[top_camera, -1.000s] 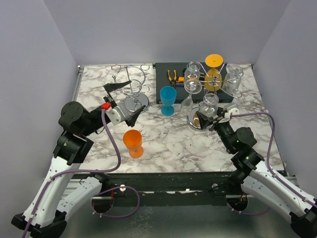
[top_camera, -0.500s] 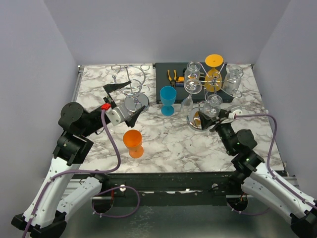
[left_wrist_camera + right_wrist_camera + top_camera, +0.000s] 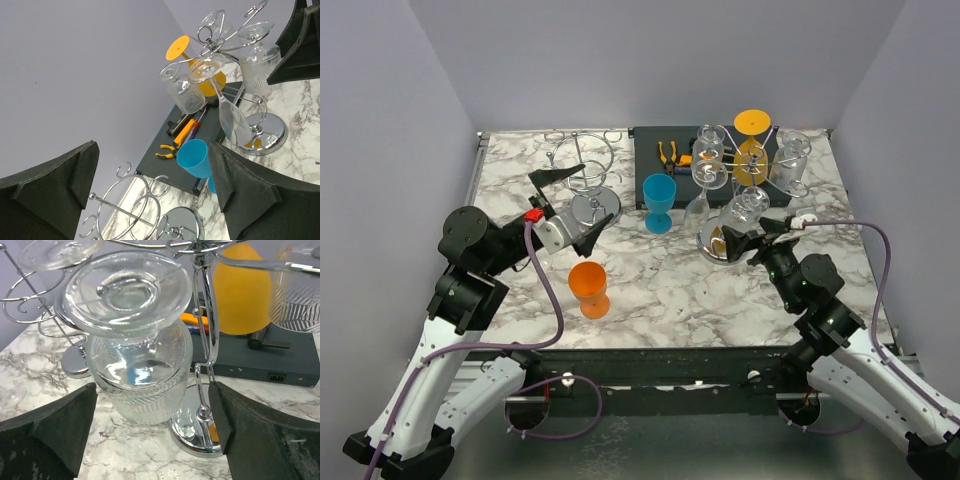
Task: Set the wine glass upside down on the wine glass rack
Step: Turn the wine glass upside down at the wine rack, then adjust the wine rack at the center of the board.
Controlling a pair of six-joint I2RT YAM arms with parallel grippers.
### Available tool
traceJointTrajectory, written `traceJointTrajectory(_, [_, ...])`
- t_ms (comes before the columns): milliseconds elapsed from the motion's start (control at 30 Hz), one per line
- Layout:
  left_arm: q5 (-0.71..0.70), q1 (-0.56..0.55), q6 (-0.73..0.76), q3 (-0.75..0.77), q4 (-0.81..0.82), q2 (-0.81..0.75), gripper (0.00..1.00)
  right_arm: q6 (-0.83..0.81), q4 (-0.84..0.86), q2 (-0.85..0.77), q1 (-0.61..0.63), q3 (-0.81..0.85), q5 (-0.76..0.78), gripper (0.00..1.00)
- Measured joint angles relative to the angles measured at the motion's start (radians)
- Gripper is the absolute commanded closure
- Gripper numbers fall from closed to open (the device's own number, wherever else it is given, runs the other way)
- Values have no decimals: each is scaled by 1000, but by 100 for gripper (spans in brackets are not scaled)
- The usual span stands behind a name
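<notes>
Clear wine glass (image 3: 140, 370) hangs on rack (image 3: 192, 437) — left gripper (image 3: 152, 147), right gripper (image 3: 152, 390) splayed wide, empty.

Chrome wire glass rack (image 3: 720, 243) stands right of centre; the clear ribbed wine glass (image 3: 744, 208) hangs inverted on its near side. Empty chrome wire rack (image 3: 590, 180) stands left. Blue plastic cup (image 3: 659, 200) sits between the racks. Orange plastic goblet (image 3: 588, 287) stands before the empty rack. Flat dark tray (image 3: 650, 150) lies behind the cup, with yellow-handled pliers (image 3: 670, 153) on it.

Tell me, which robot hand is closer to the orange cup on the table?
Left. The left hand is just behind the orange cup; the right hand is far across the table, at the glass rack.
</notes>
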Motion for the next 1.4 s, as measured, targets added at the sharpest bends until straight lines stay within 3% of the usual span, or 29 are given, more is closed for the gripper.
traceJointTrajectory(200, [4,0,-5,0,0,2,1,56,-235,-18,0,132,-31,0])
traceJointTrajectory(500, [22,0,-19,0,0,4,1,140,-620,-9,0,464,-236,1])
traceJointTrajectory(633, [30,0,-26,0,0,5,1,166,-729,9,0,572,-259,4])
traceJointTrajectory(800, [34,0,-43,0,-1,10,1,146,-761,132,0,700,-250,9])
traceJointTrajectory(1133, [34,0,-61,9,-11,10,1,4,-735,609,0,1058,-158,30])
traceJointTrajectory(1400, [34,0,-65,9,-28,4,1,-136,-691,709,-8,1145,-51,38])
